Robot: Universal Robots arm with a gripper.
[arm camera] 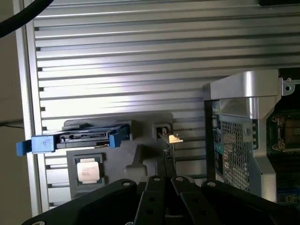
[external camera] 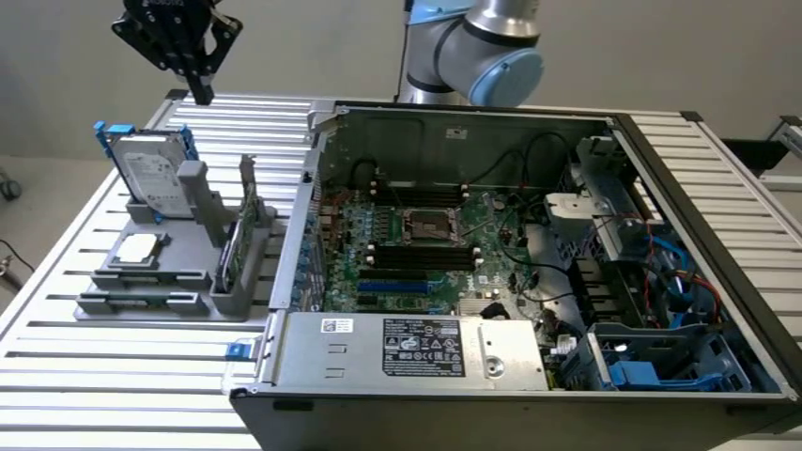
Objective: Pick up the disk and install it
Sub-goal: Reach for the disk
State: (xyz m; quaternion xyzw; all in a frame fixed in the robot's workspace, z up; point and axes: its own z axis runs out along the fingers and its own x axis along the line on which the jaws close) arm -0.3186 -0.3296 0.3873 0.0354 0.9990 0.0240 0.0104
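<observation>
My pincer (external camera: 201, 92) hangs high over the surface (external camera: 126, 376) at the exterior view's left, pointing down, fingers pressed together on nothing; my arm (external camera: 483, 47) rises behind the computer case (external camera: 501, 244). The disk (external camera: 150, 174) stands upright in its grey holder (external camera: 150, 305) below, well apart.

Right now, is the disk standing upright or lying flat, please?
Upright: the disk stands on edge in the grey holder, label facing out.

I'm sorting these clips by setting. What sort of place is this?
Probably a robotics lab bench for computer assembly: an open computer case lies on a slatted aluminium table, a grey fixture holds the disk upright, and a robot arm rises behind.
</observation>
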